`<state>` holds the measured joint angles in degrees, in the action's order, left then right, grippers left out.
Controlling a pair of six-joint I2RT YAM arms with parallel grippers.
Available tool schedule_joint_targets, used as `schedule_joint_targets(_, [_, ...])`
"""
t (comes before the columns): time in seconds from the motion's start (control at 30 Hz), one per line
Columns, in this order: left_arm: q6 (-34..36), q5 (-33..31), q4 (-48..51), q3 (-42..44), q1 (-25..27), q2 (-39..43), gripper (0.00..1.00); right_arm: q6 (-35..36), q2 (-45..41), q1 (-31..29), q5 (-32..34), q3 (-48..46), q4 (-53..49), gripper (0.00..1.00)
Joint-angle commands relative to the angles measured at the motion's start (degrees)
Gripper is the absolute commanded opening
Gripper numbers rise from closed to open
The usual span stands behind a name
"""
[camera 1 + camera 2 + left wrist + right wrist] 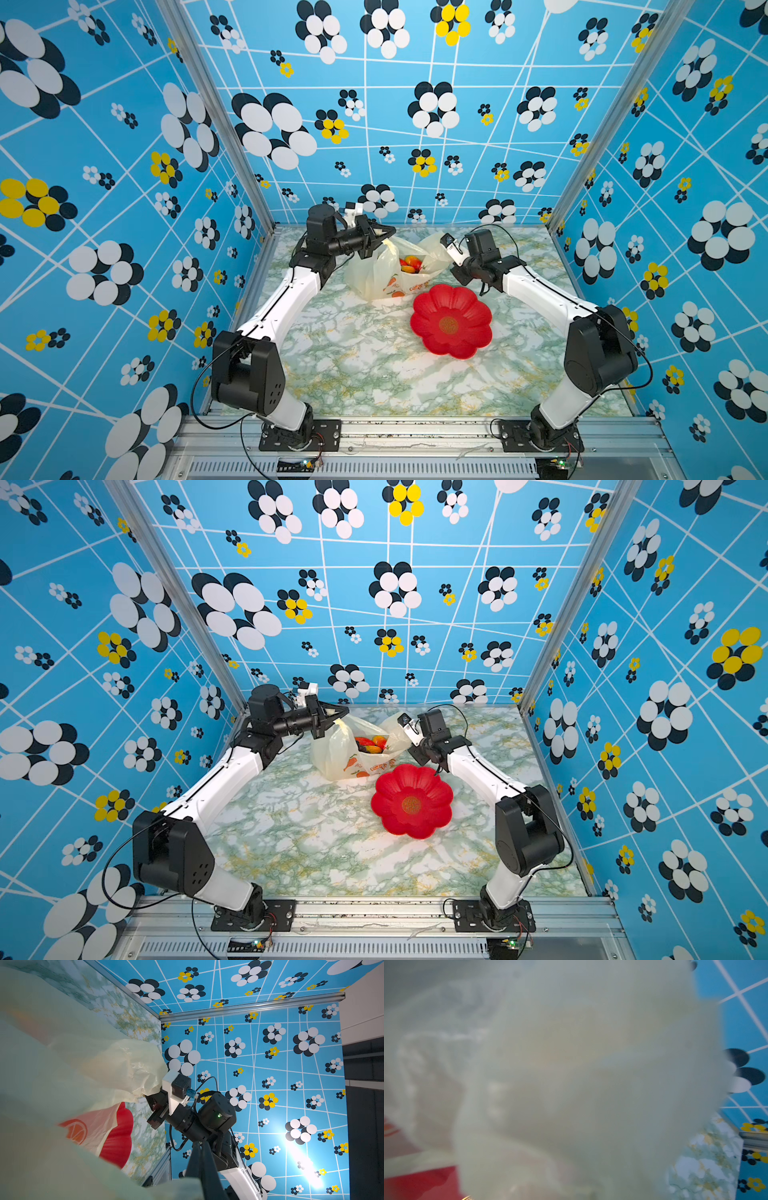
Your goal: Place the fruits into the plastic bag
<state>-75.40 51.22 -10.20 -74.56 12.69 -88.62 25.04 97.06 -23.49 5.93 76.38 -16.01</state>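
The plastic bag point(374, 274) point(336, 754) stands at the back of the table with its mouth held apart. Inside it I see fruits point(411, 262) point(373, 743): red, orange-yellow and a dark piece. My left gripper point(390, 231) point(343, 712) is shut on the bag's left handle; in the left wrist view its fingers point(200, 1157) lie together with bag film point(62, 1064) over them. My right gripper point(451, 270) point(409, 751) point(145, 1096) is shut on the bag's right edge. Blurred bag film point(571, 1064) fills the right wrist view and hides the jaws.
A red flower-shaped plate point(451, 320) point(411, 800) point(120, 1136) point(419, 1184) lies just in front of the bag, right of centre, with nothing on it. The marbled tabletop point(353, 365) is closed in by patterned blue walls at the back and both sides.
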Motion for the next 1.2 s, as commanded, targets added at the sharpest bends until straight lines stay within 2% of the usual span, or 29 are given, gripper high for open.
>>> schedule_joint_targets(0.0, [0.97,1.1,0.63,-0.07,-1.25,-0.48,0.0,-2.69,-3.37,0.18,2.52,2.92,3.24,0.0])
schedule_joint_targets(0.23, [3.54,1.17,6.08,-9.86,-1.49,-4.57,0.0,-8.62,-4.42,0.58,-1.05,19.35,-1.38,0.0])
schedule_joint_targets(0.53, [3.7,0.11,9.89,-25.98,0.73,-11.88,0.0,-21.79,-5.65,6.15,-9.27,29.95,1.2,0.0])
schedule_joint_targets(0.67, [1.8,-0.33,7.26,-26.87,2.28,-14.73,0.0,-23.19,-7.52,7.65,-9.55,27.26,2.24,0.0])
schedule_joint_targets(0.8, [-0.42,-0.18,3.81,-26.94,3.83,-17.35,0.0,-25.03,-10.4,10.16,-10.59,18.77,6.08,0.0])
schedule_joint_targets(1.03, [-1.94,0.06,1.68,-27.48,5.36,-21.64,0.0,-32.91,-12.06,16.35,-15.05,6.37,11.64,0.0])
schedule_joint_targets(1.17, [-1.94,0.01,2.0,-28.0,5.34,-21.68,0.0,-35.12,-11.68,18.81,-16.61,4.75,12.66,0.0])
